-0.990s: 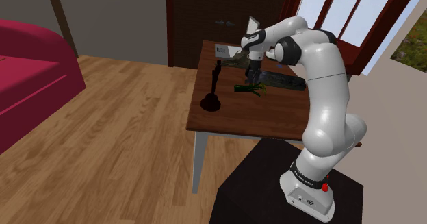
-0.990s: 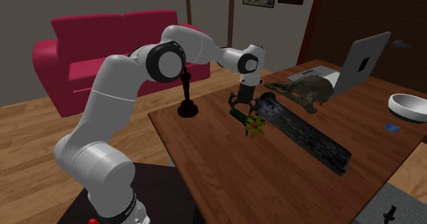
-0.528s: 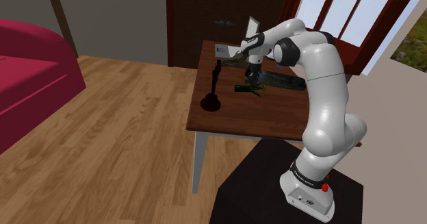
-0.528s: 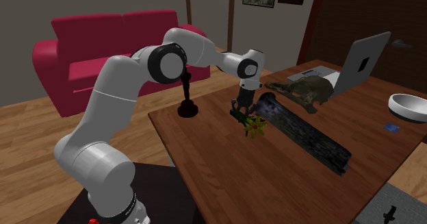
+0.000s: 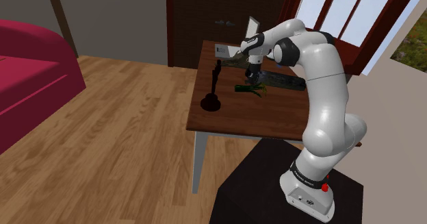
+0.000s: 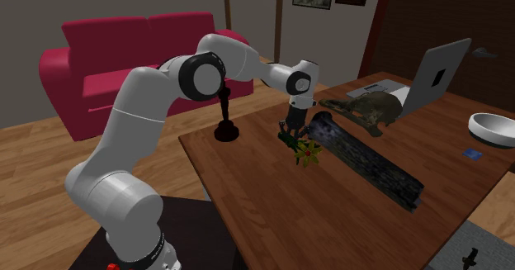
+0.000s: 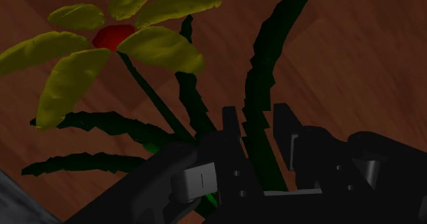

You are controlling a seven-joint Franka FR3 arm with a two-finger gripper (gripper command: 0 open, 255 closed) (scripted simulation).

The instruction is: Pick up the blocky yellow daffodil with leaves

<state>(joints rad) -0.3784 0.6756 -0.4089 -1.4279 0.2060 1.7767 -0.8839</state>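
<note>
Since second ago jaws dropped onto daffodil [image 6: 307, 151] and narrowed; now straddle dark green leaf beside stem; flower lies on worktop [image 6: 330, 223], just beside log [image 6: 371, 165]; grasp not yet made, close next; count: one daffodil, one log, one black candlestick [image 6: 227, 132], one laptop [image 6: 437, 74], one bowl [image 6: 493, 128]
</note>
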